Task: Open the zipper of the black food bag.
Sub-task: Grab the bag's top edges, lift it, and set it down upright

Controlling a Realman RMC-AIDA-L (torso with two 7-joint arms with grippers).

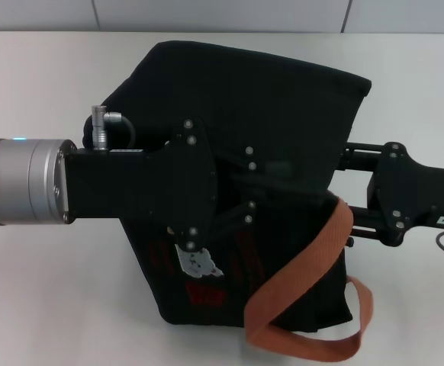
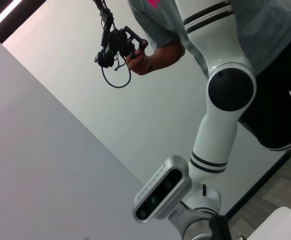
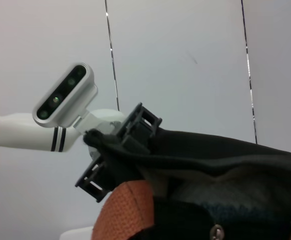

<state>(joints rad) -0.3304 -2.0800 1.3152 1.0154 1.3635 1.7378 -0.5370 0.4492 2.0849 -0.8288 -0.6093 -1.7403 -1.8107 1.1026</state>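
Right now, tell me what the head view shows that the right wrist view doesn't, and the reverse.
Head view only: the whole black food bag lying on the white table, its white and red mark, and both arms over it, left gripper and right gripper.
Right wrist view only: the bag's pale lining and the left wrist camera.
Both: the bag and its orange handle.

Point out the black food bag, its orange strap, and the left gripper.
Boxy black fabric food bag (image 1: 283, 107): head view, on its upper fabric panel.
Orange-brown webbing handle (image 1: 298, 286): head view, mid-strap across the bag's front.
Left gripper (image 1: 199, 263): head view, at its tip over the bag.
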